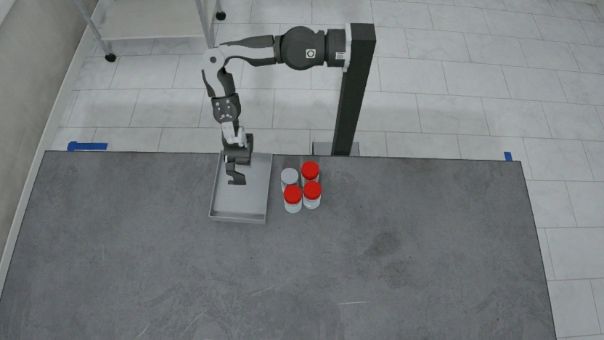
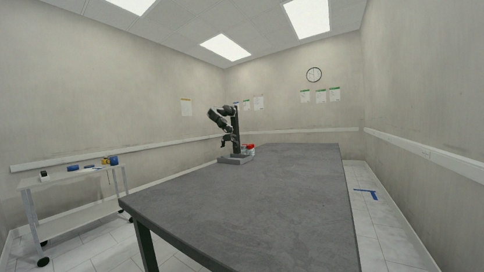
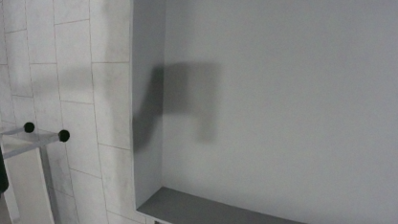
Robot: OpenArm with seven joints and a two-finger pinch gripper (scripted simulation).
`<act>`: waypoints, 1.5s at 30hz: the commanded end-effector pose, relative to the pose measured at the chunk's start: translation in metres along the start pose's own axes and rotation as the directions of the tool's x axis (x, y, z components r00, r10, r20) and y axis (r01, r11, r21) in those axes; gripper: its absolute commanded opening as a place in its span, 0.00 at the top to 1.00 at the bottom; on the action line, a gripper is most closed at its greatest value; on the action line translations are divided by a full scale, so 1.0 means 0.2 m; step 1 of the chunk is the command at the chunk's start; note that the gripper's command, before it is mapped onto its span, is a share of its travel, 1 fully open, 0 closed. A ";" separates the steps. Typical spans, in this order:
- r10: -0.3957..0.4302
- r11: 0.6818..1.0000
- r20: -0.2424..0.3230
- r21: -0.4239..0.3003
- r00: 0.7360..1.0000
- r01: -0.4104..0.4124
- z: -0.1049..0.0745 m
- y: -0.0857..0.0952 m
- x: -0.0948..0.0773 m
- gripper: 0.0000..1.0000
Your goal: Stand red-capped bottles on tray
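While the gripper (image 1: pixel 235 175) is hanging wide open and holding nothing above the tray (image 1: pixel 219 210), three red-capped bottles (image 1: pixel 292 198) and one grey-capped bottle (image 1: pixel 289 178) are standing clustered at the tray's three o'clock, on the table (image 1: pixel 295 274).

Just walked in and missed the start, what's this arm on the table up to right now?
The arm's end effector hangs open and holds nothing, above the grey tray, which has no bottles in it. Just beside the tray stand four bottles in a tight cluster: three red-capped bottles and one grey-capped bottle, all upright on the table. No bottle has been moved to the tray yet.
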State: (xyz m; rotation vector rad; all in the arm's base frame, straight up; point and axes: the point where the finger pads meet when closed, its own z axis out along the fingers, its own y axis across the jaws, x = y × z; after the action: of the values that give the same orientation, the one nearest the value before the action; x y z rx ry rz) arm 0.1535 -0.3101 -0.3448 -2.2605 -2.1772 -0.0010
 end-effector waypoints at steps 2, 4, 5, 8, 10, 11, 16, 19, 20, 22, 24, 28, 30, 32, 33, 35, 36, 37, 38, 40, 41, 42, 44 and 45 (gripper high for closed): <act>0.000 1.000 0.001 -0.003 1.000 0.000 0.00 0.00 0.00 0.00; 0.000 1.000 0.001 -0.003 1.000 0.000 0.00 0.00 0.00 0.00; 0.000 1.000 0.001 -0.003 1.000 0.000 0.00 0.00 0.00 0.00; 0.000 1.000 0.001 -0.003 1.000 0.000 0.00 0.00 0.00 0.00; 0.000 1.000 0.001 -0.003 1.000 0.000 0.00 0.00 0.00 0.00; 0.000 1.000 0.001 -0.003 1.000 0.000 0.00 0.00 0.00 0.00; 0.000 1.000 0.001 -0.003 1.000 0.000 0.00 0.00 0.00 0.00; -0.052 0.999 -0.052 -0.016 0.997 0.052 -0.05 0.05 0.09 0.58; -0.079 0.997 -0.078 -0.024 0.994 0.077 -0.07 0.07 0.13 0.58; -0.132 0.991 -0.130 -0.041 0.983 0.128 -0.12 0.12 0.22 0.58; -0.185 0.982 -0.180 -0.061 0.966 0.177 -0.16 0.17 0.31 0.58; -0.264 0.964 -0.251 -0.096 0.931 0.248 -0.23 0.23 0.45 0.58; -0.264 0.964 -0.251 -0.096 0.931 0.248 -0.23 0.23 0.45 0.58; -0.264 0.964 -0.251 -0.096 0.931 0.248 -0.23 0.23 0.45 0.58; -0.264 0.964 -0.251 -0.096 0.931 0.248 -0.23 0.23 0.45 0.58; -0.296 0.955 -0.260 -0.113 0.919 0.276 -0.26 0.25 0.48 0.58; -0.331 0.943 -0.270 -0.126 0.904 0.307 -0.29 0.26 0.51 0.58; -0.365 0.931 -0.280 -0.140 0.888 0.338 -0.33 0.27 0.55 0.58; -0.399 0.917 -0.289 -0.154 0.870 0.369 -0.36 0.28 0.58 0.58; -0.465 0.885 -0.306 -0.183 0.831 0.428 -0.42 0.29 0.64 0.58; -0.497 0.868 -0.313 -0.198 0.809 0.456 -0.45 0.30 0.68 0.58; -0.528 0.849 -0.320 -0.213 0.787 0.483 -0.48 0.31 0.71 0.58; -0.588 0.809 -0.331 -0.244 0.738 0.535 -0.55 0.33 0.78 0.58; -0.588 0.809 -0.331 -0.244 0.738 0.535 -0.55 0.33 0.78 0.58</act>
State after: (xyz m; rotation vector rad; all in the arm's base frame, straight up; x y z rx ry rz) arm 0.2308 -0.1543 -0.2335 -1.3783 -2.5697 -0.6000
